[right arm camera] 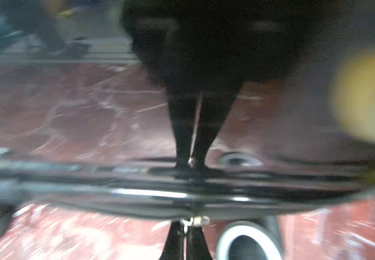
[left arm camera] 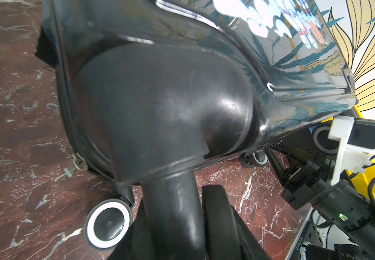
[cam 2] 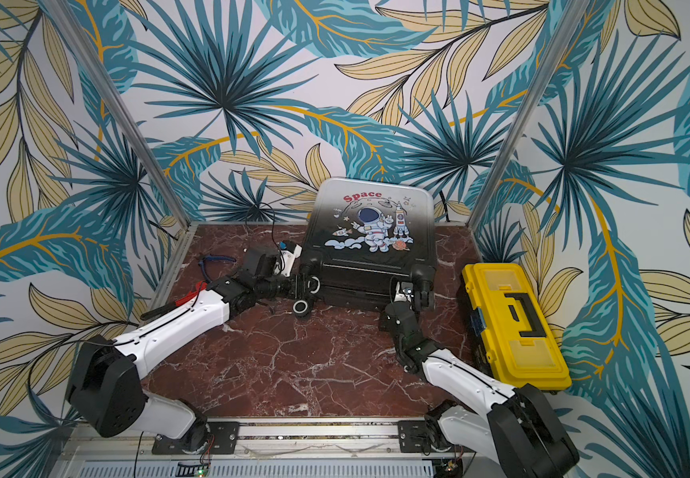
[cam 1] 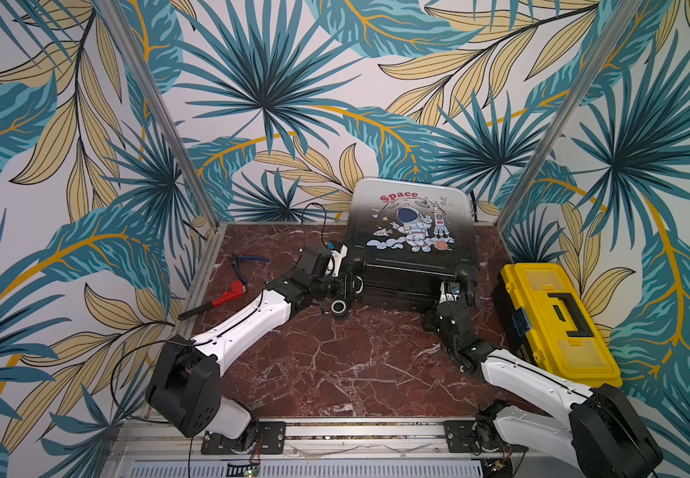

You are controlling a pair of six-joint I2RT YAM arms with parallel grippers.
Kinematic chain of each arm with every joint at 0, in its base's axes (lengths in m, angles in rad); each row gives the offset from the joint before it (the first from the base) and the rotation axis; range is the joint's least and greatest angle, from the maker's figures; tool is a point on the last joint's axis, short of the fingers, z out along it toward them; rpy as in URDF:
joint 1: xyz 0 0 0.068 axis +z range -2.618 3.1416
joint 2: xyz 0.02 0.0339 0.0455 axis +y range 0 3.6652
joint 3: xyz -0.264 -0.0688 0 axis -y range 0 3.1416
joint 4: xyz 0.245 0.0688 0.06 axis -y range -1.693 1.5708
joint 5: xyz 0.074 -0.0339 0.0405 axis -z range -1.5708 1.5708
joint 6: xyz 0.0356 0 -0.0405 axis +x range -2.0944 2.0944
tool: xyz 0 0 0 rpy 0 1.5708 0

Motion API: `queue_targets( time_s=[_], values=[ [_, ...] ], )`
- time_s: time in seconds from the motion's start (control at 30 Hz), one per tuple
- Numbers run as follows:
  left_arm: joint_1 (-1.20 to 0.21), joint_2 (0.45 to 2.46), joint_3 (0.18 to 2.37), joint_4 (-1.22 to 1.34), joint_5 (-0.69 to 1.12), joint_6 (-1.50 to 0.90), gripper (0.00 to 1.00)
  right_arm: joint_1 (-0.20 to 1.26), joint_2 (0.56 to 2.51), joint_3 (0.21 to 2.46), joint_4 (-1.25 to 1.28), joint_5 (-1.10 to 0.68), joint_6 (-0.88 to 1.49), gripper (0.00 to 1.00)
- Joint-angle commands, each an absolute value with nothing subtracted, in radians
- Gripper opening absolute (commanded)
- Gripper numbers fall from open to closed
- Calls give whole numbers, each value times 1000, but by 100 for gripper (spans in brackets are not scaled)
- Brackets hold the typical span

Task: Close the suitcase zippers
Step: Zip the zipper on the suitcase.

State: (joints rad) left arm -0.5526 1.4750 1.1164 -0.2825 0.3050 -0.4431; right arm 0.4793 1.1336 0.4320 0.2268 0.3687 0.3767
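The suitcase [cam 1: 409, 231] lies at the back of the marble table in both top views, astronaut print up, wheels toward the front. My left gripper [cam 1: 351, 285] is at its front left corner. In the left wrist view a black wheel post [left arm camera: 173, 213] sits between the fingers [left arm camera: 215, 216], which are shut on it. One metal zipper pull [left arm camera: 76, 162] hangs loose on the black zipper track [left arm camera: 62, 112] at that corner. My right gripper [cam 1: 459, 289] is at the front right, by a wheel. The blurred right wrist view shows it [right arm camera: 185, 227] shut on a small metal pull tab [right arm camera: 196, 220] at the seam.
A yellow toolbox [cam 1: 558, 318] stands just right of the suitcase and the right arm. A red pipe wrench [cam 1: 219, 300] and blue-handled pliers [cam 1: 244, 263] lie at the table's left edge. Patterned walls and metal posts enclose the back and sides.
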Motion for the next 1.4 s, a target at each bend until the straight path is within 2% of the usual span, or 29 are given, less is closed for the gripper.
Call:
queue_targets(
  time_s=[0.0,0.13,0.3,0.47,0.7,0.93,1.13,1.27,1.37],
  values=[
    [-584,1463,1155,-195,505,-285,23,495,1145,494,218,114,367,0],
    [-586,1465,1158,-195,510,-288,23,511,1159,511,200,45,382,0],
    [-592,1478,1165,-196,535,-292,23,618,1218,618,142,83,354,0],
    [-597,1487,1176,-195,580,-295,23,717,1331,753,143,73,318,0],
    [-597,1488,1182,-197,658,-288,23,824,1500,924,189,-28,286,0],
    [-591,1476,1167,-201,757,-284,22,865,1633,1046,338,-187,283,0],
    [-544,1464,1158,-245,824,-277,20,867,1759,1110,564,-329,349,0],
    [-499,1446,1121,-263,815,-260,20,846,1857,1116,740,-360,454,0],
    [-452,1430,1115,-389,719,-164,21,835,1854,1080,739,-297,453,0]
  ],
)
